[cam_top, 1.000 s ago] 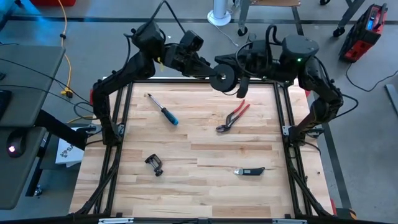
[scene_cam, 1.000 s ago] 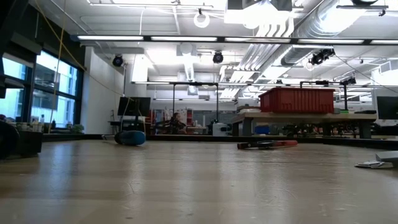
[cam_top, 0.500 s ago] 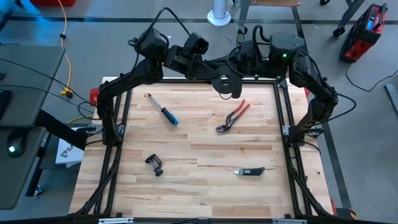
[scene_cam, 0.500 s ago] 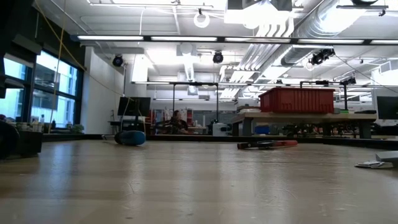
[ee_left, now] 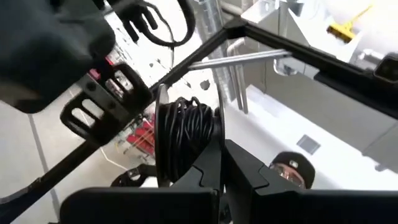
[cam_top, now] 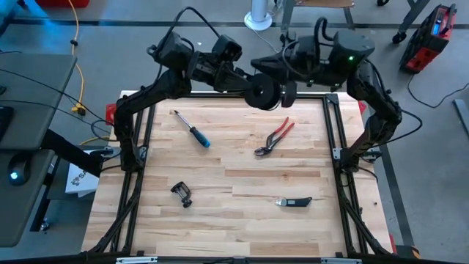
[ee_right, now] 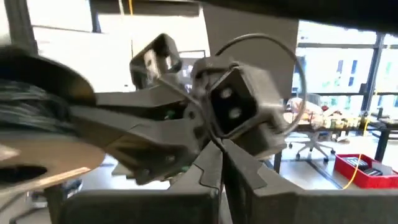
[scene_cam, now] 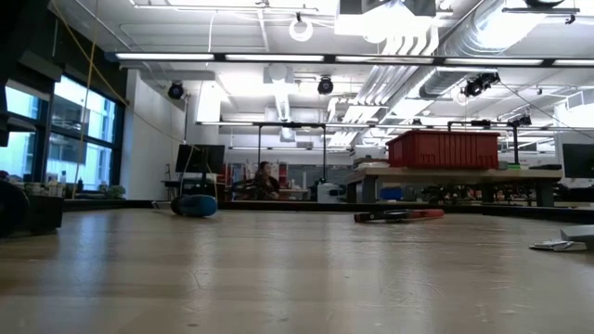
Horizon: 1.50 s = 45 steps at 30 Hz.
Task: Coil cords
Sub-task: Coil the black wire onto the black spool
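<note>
Left gripper [cam_top: 245, 82] clamps reel [cam_top: 261, 92] aloft; right gripper [cam_top: 287, 92] closed beside it. Risk: cord slips, unwinding turns.

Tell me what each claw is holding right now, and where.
Left claw is shut on the reel, pinching its flange edge. Right claw is shut; what it grips cannot be told.

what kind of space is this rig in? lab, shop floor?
Looks like an open robotics lab or workshop, probably shared. The low view shows exposed ceiling ducts and strip lights, a workbench carrying a red bin, and a person seated far back. Hand tools such as red pliers lie on the wooden table.
</note>
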Tool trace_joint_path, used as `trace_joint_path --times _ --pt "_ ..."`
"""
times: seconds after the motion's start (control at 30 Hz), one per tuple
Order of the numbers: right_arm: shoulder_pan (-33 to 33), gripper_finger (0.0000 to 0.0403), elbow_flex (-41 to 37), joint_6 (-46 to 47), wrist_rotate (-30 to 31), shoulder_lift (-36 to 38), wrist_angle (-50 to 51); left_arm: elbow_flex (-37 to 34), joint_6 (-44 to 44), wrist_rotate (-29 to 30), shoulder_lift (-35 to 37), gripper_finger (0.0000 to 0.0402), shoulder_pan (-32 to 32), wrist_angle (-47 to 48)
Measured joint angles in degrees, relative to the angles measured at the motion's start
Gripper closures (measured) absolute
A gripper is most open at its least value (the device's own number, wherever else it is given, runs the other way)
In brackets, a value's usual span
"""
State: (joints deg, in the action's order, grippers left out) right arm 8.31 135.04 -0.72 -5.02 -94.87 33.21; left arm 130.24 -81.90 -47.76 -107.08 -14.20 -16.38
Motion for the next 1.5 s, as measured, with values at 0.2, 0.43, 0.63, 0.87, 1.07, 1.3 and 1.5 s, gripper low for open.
trace_joint_path --times 0.2,0.43,0.63,0.87,1.07,1.3,1.5 --pt "0.2 0.0376 -0.2 4.0 -0.3 -0.4 -0.3 0.0 0.0 -0.4 0.0 0.0401 -1.9 0.7" --pt "0.3 0.0275 -0.2 6.9 -0.6 -0.3 -1.0 0.0 1.4 0.0 0.0 0.0401 -2.0 1.4" --pt "1.3 0.0199 -0.2 -0.1 8.3 1.6 -1.3 0.0 -0.4 -0.6 0.1 0.0401 -2.0 -1.1" --pt "4.7 0.0186 -0.1 -1.6 14.3 6.8 4.8 0.0 2.8 -3.7 3.2 0.0401 -4.1 -1.6" --pt "6.8 0.0189 -0.1 3.5 13.8 9.7 8.8 0.1 12.0 -6.7 5.9 0.0401 -9.5 4.2" --pt "6.8 0.0190 -0.1 5.7 12.2 11.5 14.5 0.1 29.5 -10.1 8.9 0.0401 -15.2 22.2" --pt "6.8 0.0190 -0.1 8.1 12.5 11.8 17.9 0.0 43.2 -10.0 11.0 0.0401 -17.8 38.6"
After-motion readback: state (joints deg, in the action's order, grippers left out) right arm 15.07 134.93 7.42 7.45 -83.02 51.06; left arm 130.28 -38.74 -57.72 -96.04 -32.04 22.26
